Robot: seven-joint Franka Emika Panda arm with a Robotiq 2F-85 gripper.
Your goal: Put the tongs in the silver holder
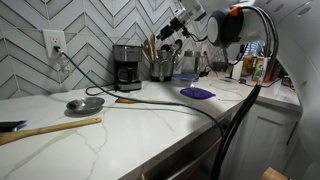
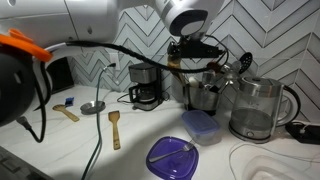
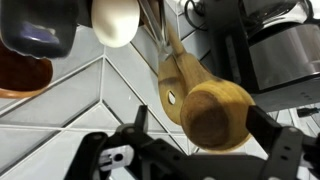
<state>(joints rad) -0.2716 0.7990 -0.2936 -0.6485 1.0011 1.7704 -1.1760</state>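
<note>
The silver holder (image 1: 162,67) (image 2: 204,92) stands on the counter beside the coffee maker, with wooden spoons sticking from its top. My gripper (image 1: 176,27) (image 2: 196,46) hovers just above those utensils. In the wrist view its jaws (image 3: 200,128) are spread wide. The round wooden spoon heads (image 3: 215,112) lie between them, untouched by either finger. Slim dark-grey metal strips (image 3: 154,28) run among the spoon handles. They look like the tongs, standing in the holder. The holder's body is hidden in the wrist view.
A black-and-silver coffee maker (image 1: 127,66) (image 2: 146,86) stands by the holder and a glass kettle (image 2: 258,108) on its other side. On the counter lie a grey ladle-like dish (image 1: 85,103), a long wooden stick (image 1: 50,128), a wooden spatula (image 2: 115,130), a purple lid (image 2: 172,156) and a blue container (image 2: 200,126).
</note>
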